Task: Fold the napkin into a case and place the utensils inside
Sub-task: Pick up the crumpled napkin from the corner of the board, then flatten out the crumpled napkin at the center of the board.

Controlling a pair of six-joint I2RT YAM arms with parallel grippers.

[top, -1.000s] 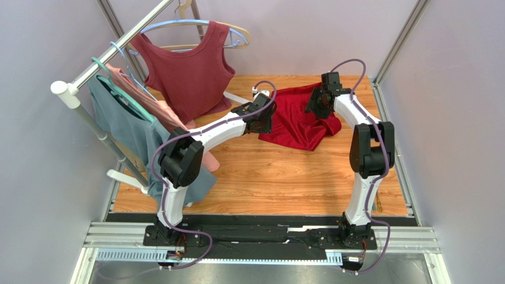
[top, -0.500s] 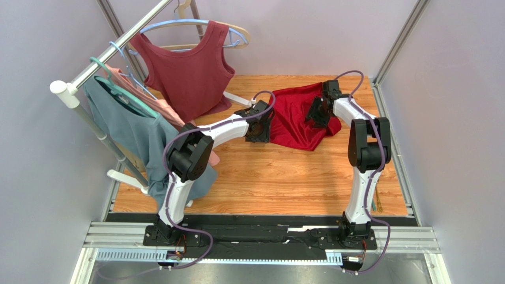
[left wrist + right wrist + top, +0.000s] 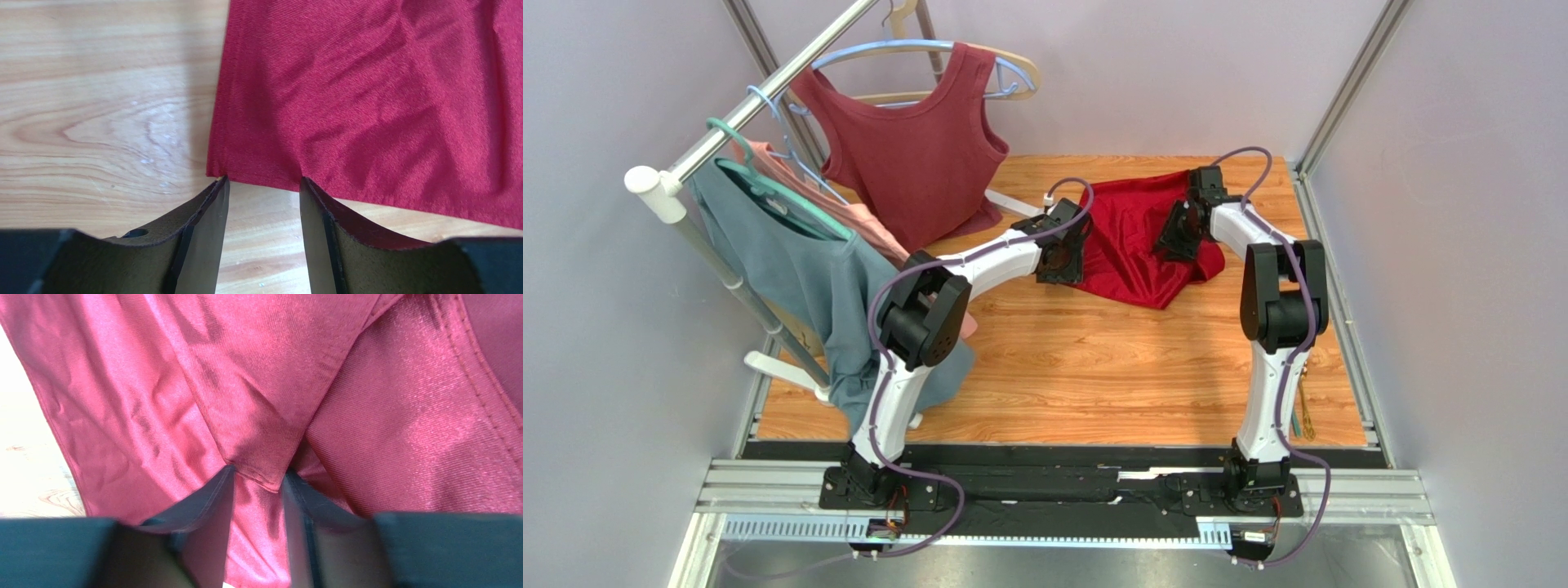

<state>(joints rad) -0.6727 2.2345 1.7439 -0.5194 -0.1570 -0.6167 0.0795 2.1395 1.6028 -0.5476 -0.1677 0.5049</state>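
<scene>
While the napkin (image 3: 1136, 245) lies crumpled just right of the maroon top (image 3: 913, 147), the left gripper (image 3: 264, 180) — jaws apart — meets its hem crosswise; the right gripper (image 3: 260, 471) straddles a raised fold, jaws apart, not yet clamped.

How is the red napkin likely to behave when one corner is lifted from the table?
The napkin probably goes limp and drapes: it lies in soft creases and folds. Its sheen suggests smooth cloth that may slip from a shallow pinch. It looks thin, lying flat at its hem on the table, so it is likely very light.
</scene>
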